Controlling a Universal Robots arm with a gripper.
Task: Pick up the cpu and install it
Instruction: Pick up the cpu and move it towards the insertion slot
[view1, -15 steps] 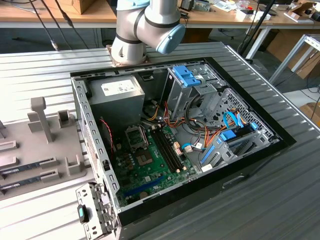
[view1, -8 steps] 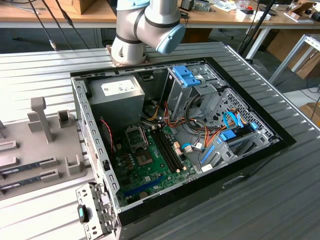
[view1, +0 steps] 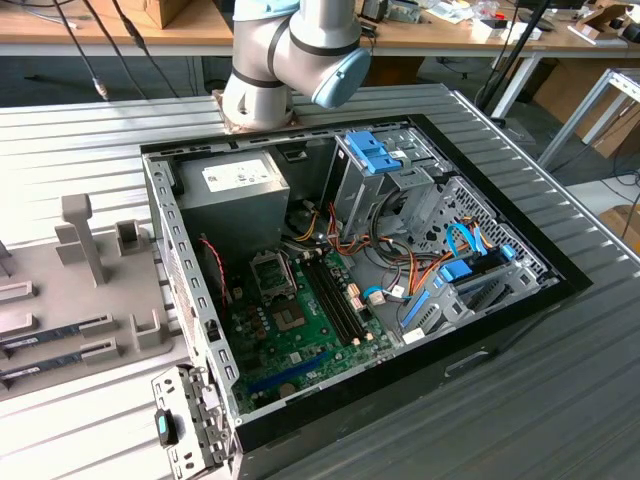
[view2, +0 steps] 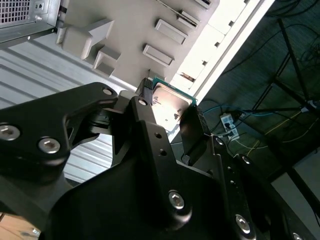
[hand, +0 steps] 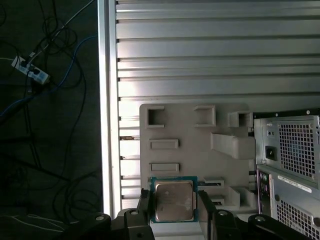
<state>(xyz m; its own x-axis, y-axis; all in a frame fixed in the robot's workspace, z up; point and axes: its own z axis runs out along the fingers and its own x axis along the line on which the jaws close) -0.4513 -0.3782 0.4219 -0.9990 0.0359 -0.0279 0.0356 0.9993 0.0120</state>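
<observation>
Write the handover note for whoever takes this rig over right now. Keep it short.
Gripper: shut on the cpu, one finger on each of two opposite edges, silver top towards the first wrist camera.
Where: the cpu is held lifted over the edge of the grey holder tray, outside the open computer case.
Done: the pick-up.
Left: the install. The cpu socket on the motherboard looks empty.
</observation>
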